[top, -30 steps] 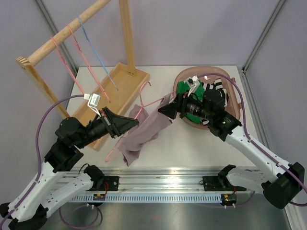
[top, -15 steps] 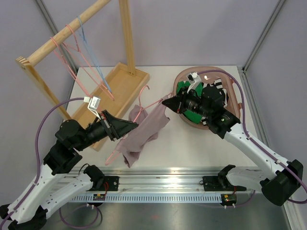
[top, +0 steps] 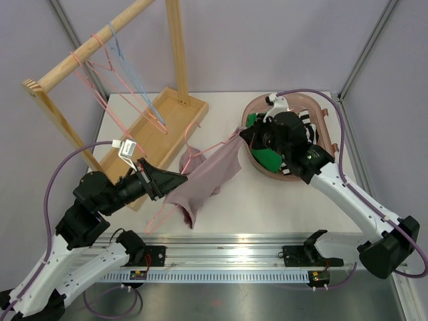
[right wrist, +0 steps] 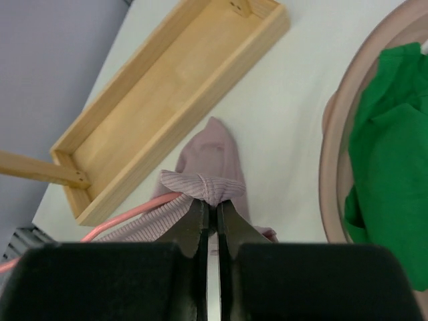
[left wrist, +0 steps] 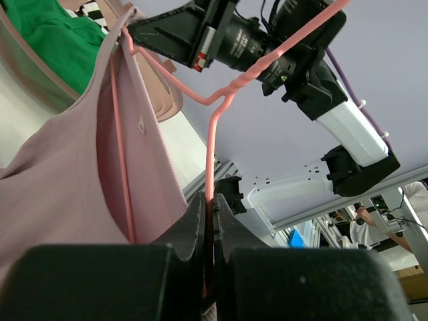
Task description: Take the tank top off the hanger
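Over the table (top: 281,204) we log the hanger (left wrist: 211,154), long axis left-near to right-far; left hand (left wrist: 210,207) pinches its wire; right hand (right wrist: 215,210) pinches the tank top (top: 207,177) strap at the far end.

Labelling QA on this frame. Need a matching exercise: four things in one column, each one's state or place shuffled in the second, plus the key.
Things:
1. left gripper
2. right gripper
3. green garment
4. blue hanger

States or places:
A. lies in the basket
B. shut on the tank top
C. hangs on the wooden rail
D. shut on the pink hanger

Pairs: 1-D, 2-B, 3-A, 4-C
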